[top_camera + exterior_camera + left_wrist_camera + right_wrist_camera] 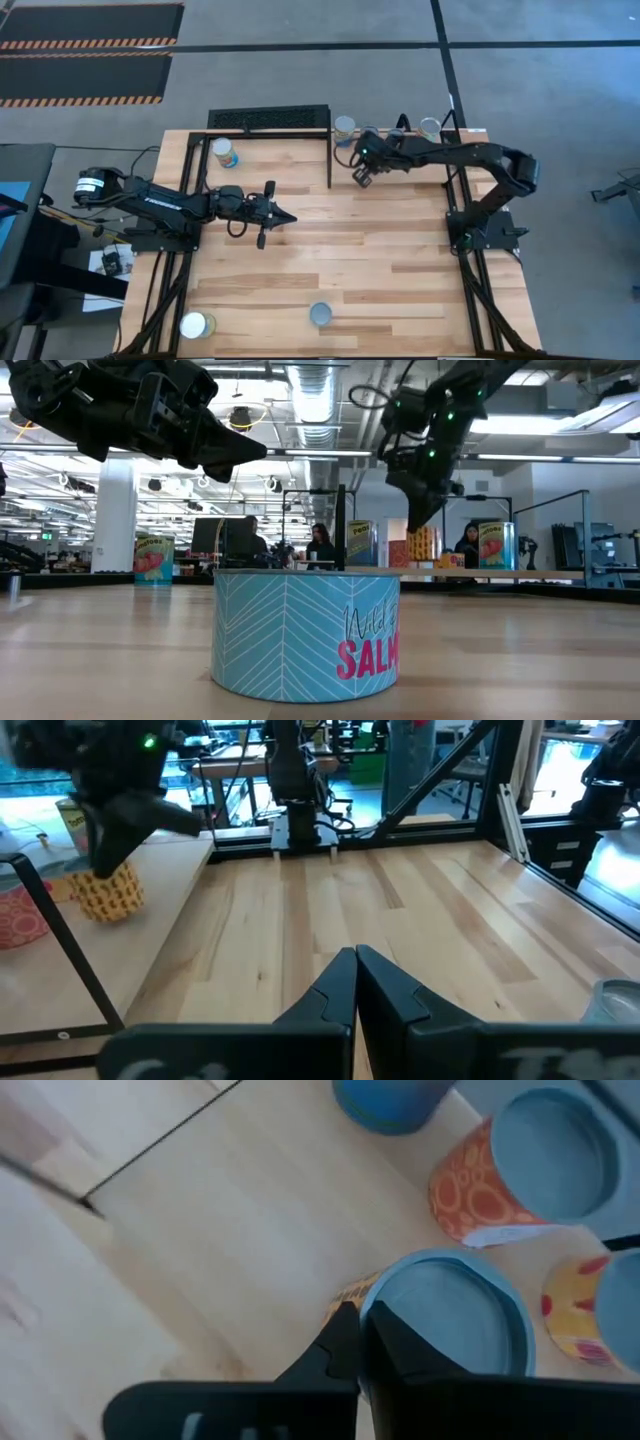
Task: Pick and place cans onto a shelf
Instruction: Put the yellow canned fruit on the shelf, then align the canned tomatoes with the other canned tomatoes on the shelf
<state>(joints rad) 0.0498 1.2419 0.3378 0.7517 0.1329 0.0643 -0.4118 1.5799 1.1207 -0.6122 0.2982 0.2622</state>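
My right gripper [360,177] is shut and points down over the shelf [270,165], right at a can with a yellow patterned label [110,892], whose silver top shows in the right wrist view [450,1315]. More cans stand on the shelf: an orange one [500,1180], a blue one [385,1100] and a yellow-red one [585,1315]. My left gripper [277,214] is shut and empty, hovering over the middle of the table. A blue salmon can [305,635] stands near the front edge [320,315]. My right gripper's shut fingertips [350,1335] stand at the near rim of the yellow patterned can [385,1295], coming from above. I cannot tell whether they touch it. The can stands upright on the shelf board.
Another can [225,152] stands at the shelf's left end, and a pale can [197,325] at the table's front left corner. Thin black bars [330,160] frame the shelf. Bare wood lies between the arms. People sit in the room behind [320,545].
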